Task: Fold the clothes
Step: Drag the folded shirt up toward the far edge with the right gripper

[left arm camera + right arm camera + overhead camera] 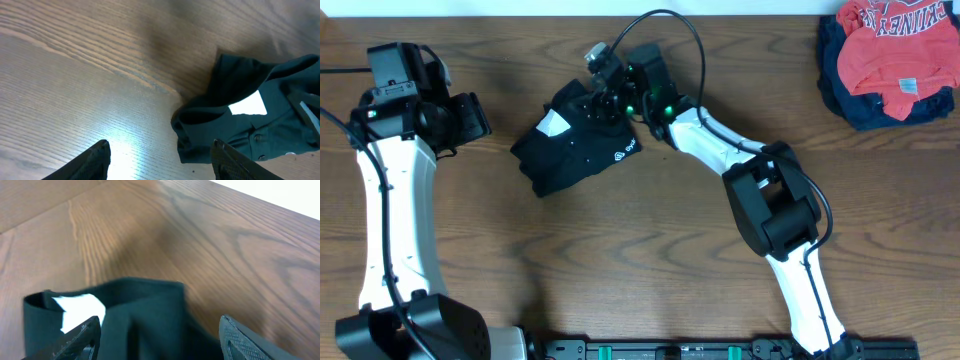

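Note:
The black garment [582, 145] lies bunched in a compact heap at the table's upper middle, its white neck label [555, 124] and small white logo [628, 152] showing. My right gripper [603, 98] is open and sits over the heap's upper right part; in the right wrist view the fingers [159, 330] straddle a dark fold [145, 315] without closing on it. My left gripper [480, 115] is open and empty, just left of the garment; its wrist view shows the fingers [160, 160] over bare wood with the garment's edge [240, 130] by the right finger.
A red shirt with white lettering [890, 55] lies on a navy blue garment [850, 100] at the table's far right corner. The wooden table [620, 270] stretches toward the front edge.

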